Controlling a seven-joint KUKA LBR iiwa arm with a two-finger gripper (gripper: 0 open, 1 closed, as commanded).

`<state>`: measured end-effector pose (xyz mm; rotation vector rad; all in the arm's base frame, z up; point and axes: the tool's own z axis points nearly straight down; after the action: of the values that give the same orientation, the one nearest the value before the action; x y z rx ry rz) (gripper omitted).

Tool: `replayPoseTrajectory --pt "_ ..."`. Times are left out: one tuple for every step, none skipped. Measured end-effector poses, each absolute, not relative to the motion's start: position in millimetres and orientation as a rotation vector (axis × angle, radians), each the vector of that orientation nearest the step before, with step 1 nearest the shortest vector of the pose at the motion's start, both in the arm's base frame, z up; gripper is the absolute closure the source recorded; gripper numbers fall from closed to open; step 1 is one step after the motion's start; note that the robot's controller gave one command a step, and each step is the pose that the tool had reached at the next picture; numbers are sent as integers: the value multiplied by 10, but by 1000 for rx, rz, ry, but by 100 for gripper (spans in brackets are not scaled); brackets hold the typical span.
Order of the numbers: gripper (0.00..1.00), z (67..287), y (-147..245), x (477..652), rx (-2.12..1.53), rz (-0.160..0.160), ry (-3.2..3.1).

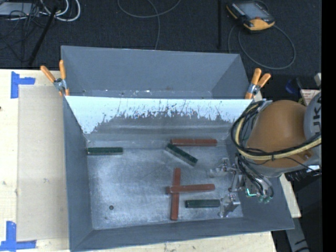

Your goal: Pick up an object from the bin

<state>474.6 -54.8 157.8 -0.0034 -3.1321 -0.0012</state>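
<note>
Camera view: the gripper (228,189), jaws spread and empty, hangs at the bin's (131,193) near right, just beside a dark green bar (202,204). Best to straddle its narrow width, clear of the red bar (193,188).

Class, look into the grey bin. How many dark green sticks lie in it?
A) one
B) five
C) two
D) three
D: the left dark green stick lies alone, the tilted dark green stick lies in the middle, and the front dark green stick lies lowest in the camera view.
</note>
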Motion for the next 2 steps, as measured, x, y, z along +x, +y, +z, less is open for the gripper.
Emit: replayPoseTrajectory --pt "0 1611 -547 4764 0 0 -3139" --pt "100 724 -859 4915 -101 0 -3141"
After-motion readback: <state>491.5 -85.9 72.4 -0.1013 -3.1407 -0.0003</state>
